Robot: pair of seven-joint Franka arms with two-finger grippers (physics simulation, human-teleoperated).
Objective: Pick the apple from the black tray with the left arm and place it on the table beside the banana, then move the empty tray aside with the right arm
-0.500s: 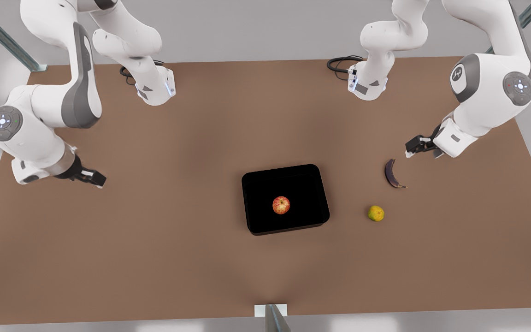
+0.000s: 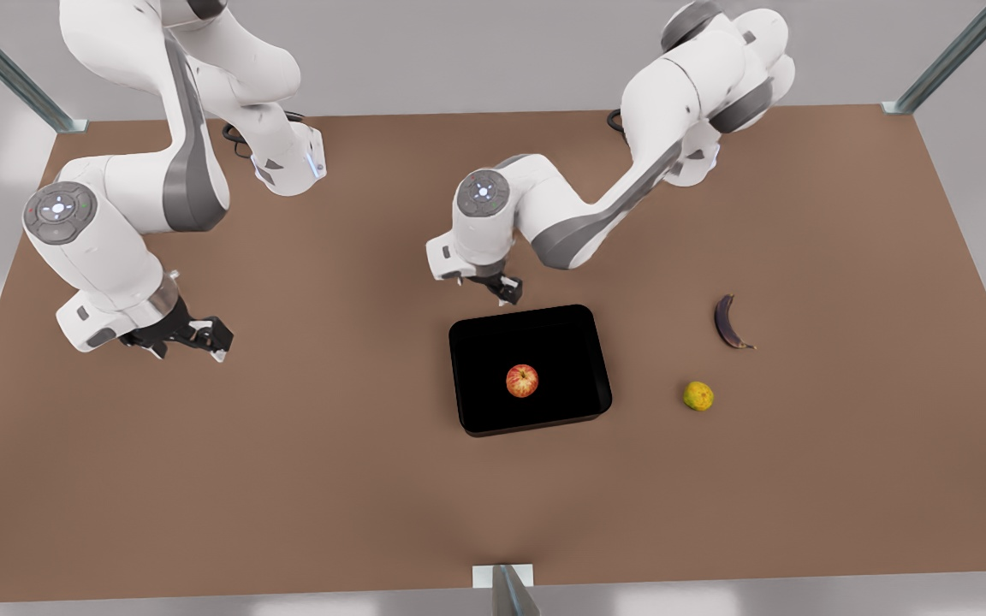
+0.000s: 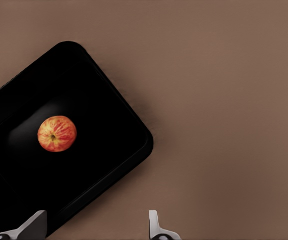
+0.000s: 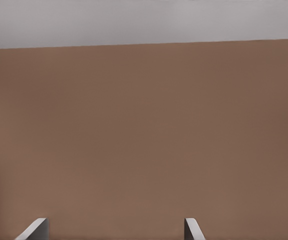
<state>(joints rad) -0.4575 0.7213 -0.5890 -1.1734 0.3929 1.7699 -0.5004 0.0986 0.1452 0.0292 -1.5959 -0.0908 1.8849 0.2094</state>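
A: Firstly, front view status?

B: Black tray [image 2: 531, 370] lies flat near the centre of the table [image 2: 288, 479]. Apple [image 2: 522, 381] sits inside the tray, roughly mid-floor, clear of the rim. Banana [image 2: 731, 322] lies on the table toward the front view's right, well apart from the tray. Yellow-green fruit [image 2: 698, 395] lies near the banana, on its near side.

A: Gripper positions?

B: Left gripper [image 2: 503, 289] hangs just beyond the tray's far rim, above the table, not touching the apple. Right gripper [image 2: 193, 335] hovers over bare table at the front view's left, well apart from the tray; that arm waits.

A: Left wrist view?

B: Fingertips [image 3: 153, 222] are spread apart with nothing between them: claw released. One tip sits over the tray's edge, the other over the table. The apple [image 3: 57, 133] rests on the tray [image 3: 108, 110] floor, farther off.

A: Right wrist view?

B: Fingertips [image 4: 193, 227] stand wide apart over brown tabletop [image 4: 144, 140], gripping nothing: claw released
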